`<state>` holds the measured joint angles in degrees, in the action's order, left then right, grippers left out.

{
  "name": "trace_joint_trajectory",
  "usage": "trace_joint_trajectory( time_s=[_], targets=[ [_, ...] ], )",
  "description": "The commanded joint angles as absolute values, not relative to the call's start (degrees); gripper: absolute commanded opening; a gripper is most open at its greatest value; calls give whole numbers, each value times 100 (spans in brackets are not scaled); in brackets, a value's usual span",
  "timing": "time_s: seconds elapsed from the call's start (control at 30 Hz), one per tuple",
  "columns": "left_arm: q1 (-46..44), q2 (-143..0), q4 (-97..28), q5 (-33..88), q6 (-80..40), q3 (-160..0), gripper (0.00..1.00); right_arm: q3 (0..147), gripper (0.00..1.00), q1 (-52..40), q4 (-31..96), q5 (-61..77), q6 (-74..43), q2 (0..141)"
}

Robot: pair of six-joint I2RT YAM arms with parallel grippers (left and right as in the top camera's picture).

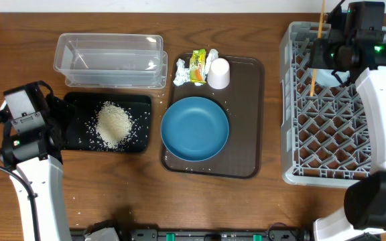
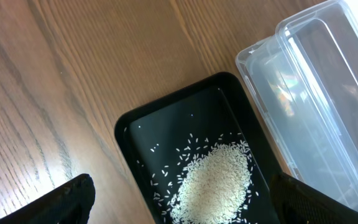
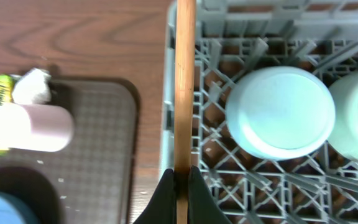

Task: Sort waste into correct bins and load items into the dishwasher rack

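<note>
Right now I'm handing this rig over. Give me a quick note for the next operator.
Left gripper: jaws open, over the rice in the black tray.
Right gripper: shut on the wooden stick at the rack edge.
Done: two pale bowls upside down in the rack.
Left: release stick; blue bowl, white cup, tissue and wrapper sit on the brown tray; clear tub empty.

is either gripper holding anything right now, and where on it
The right gripper pinches the wooden stick partway along its shaft, not at an end; the left gripper is open, holding nothing.
</note>
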<state>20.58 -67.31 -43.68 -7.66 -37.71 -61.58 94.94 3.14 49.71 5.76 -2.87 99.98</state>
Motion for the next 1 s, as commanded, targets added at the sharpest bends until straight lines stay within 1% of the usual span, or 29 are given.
trace_joint_trajectory(
  time_s=[0.0, 0.07, 0.1, 0.13, 0.17, 0.23, 0.3, 0.53, 0.67, 0.7, 0.77, 0.83, 0.97],
  targets=[
    [2088, -6764, -4390, -797, -3826, -6248, 92, 9365, 1, 379, 4993, 648, 10, 10265],
    [2088, -6764, -4390, -797, -3826, -6248, 91, 9354, 2, 370, 4991, 650, 10, 10427],
    [2088, -6764, -4390, -797, -3826, -6248, 92, 9354, 7, 366, 4991, 655, 8, 10486],
    [2088, -6764, -4390, -797, -3824, -6248, 92, 9354, 21, 362, 4993, 666, 8, 10567],
    [2088, -6764, -4390, -797, -3826, -6248, 91, 9354, 33, 362, 4993, 670, 8, 10619],
    [2088, -6764, -4390, -797, -3826, -6248, 91, 9354, 50, 353, 4993, 722, -19, 10691],
    [2088, -6764, -4390, -797, -3824, -6248, 92, 9354, 52, 331, 4993, 829, -30, 10696],
    [2088, -6764, -4390, -797, -3826, -6248, 92, 9367, 54, 132, 4963, 954, -64, 10530],
    [2088, -6764, -4390, -797, -3824, -6248, 92, 9367, 56, -123, 4617, 1581, -78, 10462],
    [2088, -6766, -4390, -797, -3826, -6248, 92, 9367, 57, -226, 4436, 1752, -80, 10462],
    [2088, -6766, -4390, -797, -3824, -6248, 91, 9367, 63, -449, 4049, 1857, -132, 10464],
    [2088, -6768, -4390, -797, -3824, -6248, 92, 9367, 65, -716, 3590, 1673, -259, 10475],
    [2088, -6770, -4390, -797, -3826, -6248, 92, 9367, 74, -1288, 2790, 1022, -338, 10597]
  ],
)
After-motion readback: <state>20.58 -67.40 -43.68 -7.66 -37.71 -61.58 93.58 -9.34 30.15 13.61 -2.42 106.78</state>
